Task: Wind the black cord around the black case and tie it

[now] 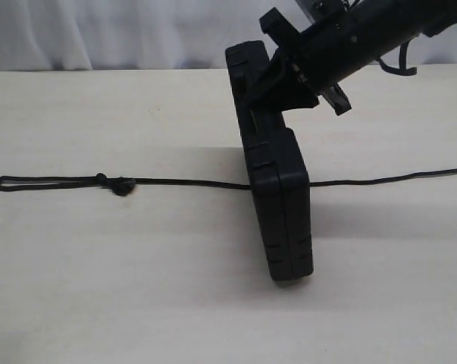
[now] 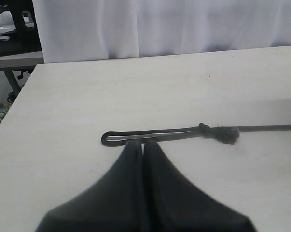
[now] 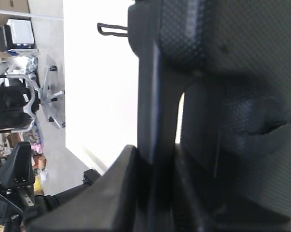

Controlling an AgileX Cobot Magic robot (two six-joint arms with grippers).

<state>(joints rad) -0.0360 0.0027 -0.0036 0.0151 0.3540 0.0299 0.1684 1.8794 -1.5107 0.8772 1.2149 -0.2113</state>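
The black case (image 1: 281,197) stands on its edge on the table, tilted a little. My right gripper (image 1: 277,72) is shut on the handle bar at its top end. In the right wrist view the fingers clamp that bar (image 3: 155,150), and the case's textured face (image 3: 232,72) fills the right part of the picture. The black cord (image 1: 190,182) lies straight across the table and passes at the foot of the case. Its loop end and knot (image 1: 122,186) are to the left. My left gripper (image 2: 143,143) is shut and holds nothing. Its tips appear just before the cord's loop (image 2: 111,137). It is out of the exterior view.
The pale table (image 1: 137,288) runs back to a white curtain (image 2: 159,24). Its left edge (image 2: 20,96) drops off beside another desk. In the right wrist view an office chair (image 3: 44,92) stands on the floor beyond the table edge.
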